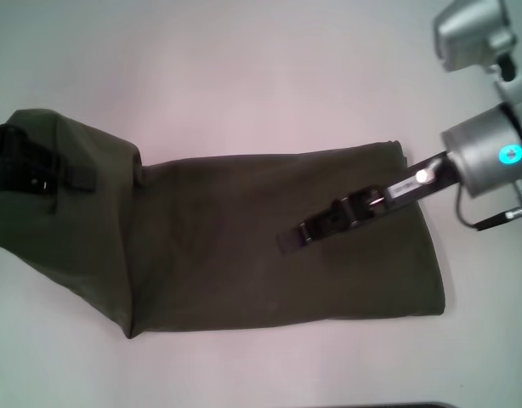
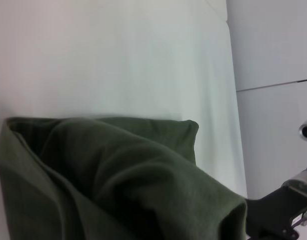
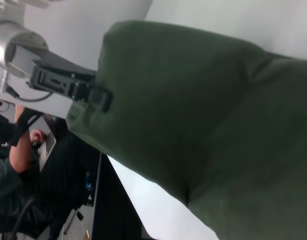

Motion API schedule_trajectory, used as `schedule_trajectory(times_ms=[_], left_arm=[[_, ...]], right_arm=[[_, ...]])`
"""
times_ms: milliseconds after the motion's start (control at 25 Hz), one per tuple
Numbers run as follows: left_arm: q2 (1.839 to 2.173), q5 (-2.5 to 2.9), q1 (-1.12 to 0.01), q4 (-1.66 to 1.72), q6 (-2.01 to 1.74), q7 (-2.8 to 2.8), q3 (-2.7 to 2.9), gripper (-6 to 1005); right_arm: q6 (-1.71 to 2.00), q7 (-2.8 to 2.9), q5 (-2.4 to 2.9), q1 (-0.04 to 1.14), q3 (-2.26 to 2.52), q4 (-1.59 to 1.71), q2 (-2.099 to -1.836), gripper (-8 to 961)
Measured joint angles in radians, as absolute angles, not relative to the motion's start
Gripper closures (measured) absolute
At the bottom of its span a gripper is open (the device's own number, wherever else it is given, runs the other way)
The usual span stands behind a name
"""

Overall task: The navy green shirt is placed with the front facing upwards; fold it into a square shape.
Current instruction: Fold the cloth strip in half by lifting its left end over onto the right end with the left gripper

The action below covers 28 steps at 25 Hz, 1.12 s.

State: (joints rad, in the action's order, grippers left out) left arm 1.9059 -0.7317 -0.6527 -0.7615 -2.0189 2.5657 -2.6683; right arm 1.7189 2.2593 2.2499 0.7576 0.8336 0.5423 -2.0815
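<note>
Navy green shirt (image 1: 244,246) lay as a long folded band across the white counter (image 1: 244,76), with bare counter on every side of it. The left gripper (image 1: 23,161) pinched and lifted the shirt's left end. The right gripper (image 1: 329,225) stretched over the right half; its jaws' opening could not be told.

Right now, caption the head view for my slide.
Left gripper lifts the olive shirt end; right gripper hovers over the shirt.
</note>
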Motion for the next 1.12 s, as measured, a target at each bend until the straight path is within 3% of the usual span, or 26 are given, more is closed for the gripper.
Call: schedule_trajectory(times_ms=[160,520,1120], left_arm=[[1.909,-0.732,-0.654,-0.761,-2.014,2.564,-2.67,949],[1.911,-0.783,-0.654,-0.769,-2.022,2.567,-2.667,948],[1.911,-0.833,-0.649,-0.771,-2.034,2.567,-2.662,947]], right_arm=[[1.657,2.245,2.241,0.804,0.87,0.453,-2.097,581],[1.478,2.243,2.185,0.877,0.93,0.266,-2.103,950],[1.372,2.228,2.117,0.924,0.942,0.134,-2.114,953]])
